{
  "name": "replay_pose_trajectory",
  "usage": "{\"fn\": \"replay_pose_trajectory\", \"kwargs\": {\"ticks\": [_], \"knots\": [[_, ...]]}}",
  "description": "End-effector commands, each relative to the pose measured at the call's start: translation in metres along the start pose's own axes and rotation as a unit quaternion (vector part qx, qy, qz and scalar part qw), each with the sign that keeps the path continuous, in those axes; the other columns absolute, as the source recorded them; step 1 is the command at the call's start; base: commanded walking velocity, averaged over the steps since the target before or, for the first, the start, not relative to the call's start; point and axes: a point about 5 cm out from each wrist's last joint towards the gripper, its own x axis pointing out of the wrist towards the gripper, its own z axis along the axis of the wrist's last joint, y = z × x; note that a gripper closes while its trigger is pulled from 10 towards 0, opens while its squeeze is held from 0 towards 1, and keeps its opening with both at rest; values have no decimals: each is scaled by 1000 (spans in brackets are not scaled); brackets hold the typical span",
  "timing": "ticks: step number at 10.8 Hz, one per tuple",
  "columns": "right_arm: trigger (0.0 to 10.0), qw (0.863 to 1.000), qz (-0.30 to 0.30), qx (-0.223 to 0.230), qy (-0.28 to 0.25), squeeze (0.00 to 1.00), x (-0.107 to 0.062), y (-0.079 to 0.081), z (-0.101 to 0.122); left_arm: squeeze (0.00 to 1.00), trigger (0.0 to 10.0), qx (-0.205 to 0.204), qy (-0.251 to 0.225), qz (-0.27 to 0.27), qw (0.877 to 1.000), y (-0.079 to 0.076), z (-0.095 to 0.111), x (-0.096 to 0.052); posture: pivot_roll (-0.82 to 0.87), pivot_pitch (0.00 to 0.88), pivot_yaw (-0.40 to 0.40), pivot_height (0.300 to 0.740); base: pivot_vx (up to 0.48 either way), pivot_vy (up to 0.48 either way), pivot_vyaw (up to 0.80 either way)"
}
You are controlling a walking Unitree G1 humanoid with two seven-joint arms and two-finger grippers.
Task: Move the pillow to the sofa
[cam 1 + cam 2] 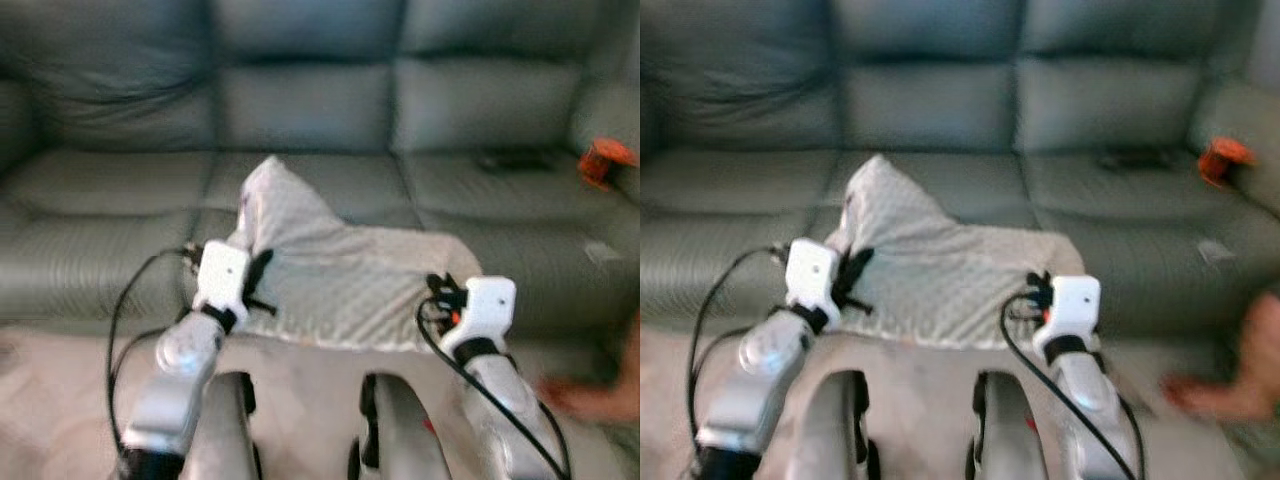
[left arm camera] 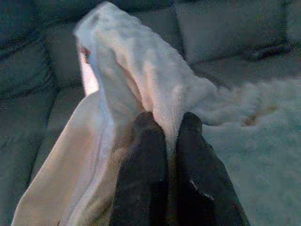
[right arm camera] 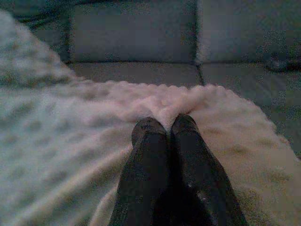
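Note:
A white fluffy pillow (image 1: 340,270) hangs between my two grippers in front of the grey-green sofa (image 1: 300,110), its far corner raised over the seat cushions. My left gripper (image 1: 258,275) is shut on the pillow's left edge; in the left wrist view the two black fingers (image 2: 150,155) pinch a fold of the fabric (image 2: 136,75). My right gripper (image 1: 440,292) is shut on the pillow's right edge; in the right wrist view its fingers (image 3: 188,141) clamp the fuzzy rim (image 3: 84,127).
An orange object (image 1: 606,160) and a dark flat item (image 1: 515,160) lie on the sofa's right seat. A person's foot (image 1: 1240,380) reaches in low at the right. Beige floor (image 1: 60,400) lies before the sofa.

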Motion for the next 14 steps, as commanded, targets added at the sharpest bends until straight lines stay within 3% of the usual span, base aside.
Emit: {"fn": "replay_pose_trajectory", "kwargs": {"ticks": [1, 7, 9, 12, 14], "knots": [[10000, 1000, 9, 5, -13, 0, 1, 4, 5, 0, 10000, 13, -11, 2, 1000, 1, 6, 2, -70, 54, -1, 620, 0, 0, 0], [10000, 999, 28, 0, -21, 0, 0, 8, 9, 0, 10000, 11, -15, 5, 1000, -1, 6, 4, -79, 65, 0, 620, 0, 0, 0], [10000, 999, 30, -3, -20, 0, -1, 7, 9, 0, 10000, 9, -14, 6, 1000, -1, 6, 4, -82, 66, -2, 620, 0, 0, 734], [10000, 999, 28, -2, -21, 0, 0, 5, 11, 0, 10000, 9, -11, 6, 1000, -2, 5, 5, -82, 68, -3, 620, 0, 0, 0], [10000, 999, 28, -1, -21, 0, 1, 6, 11, 0, 10000, 8, -11, 0, 1000, -4, 4, 5, -85, 68, -2, 620, 283, 0, 0]]}}
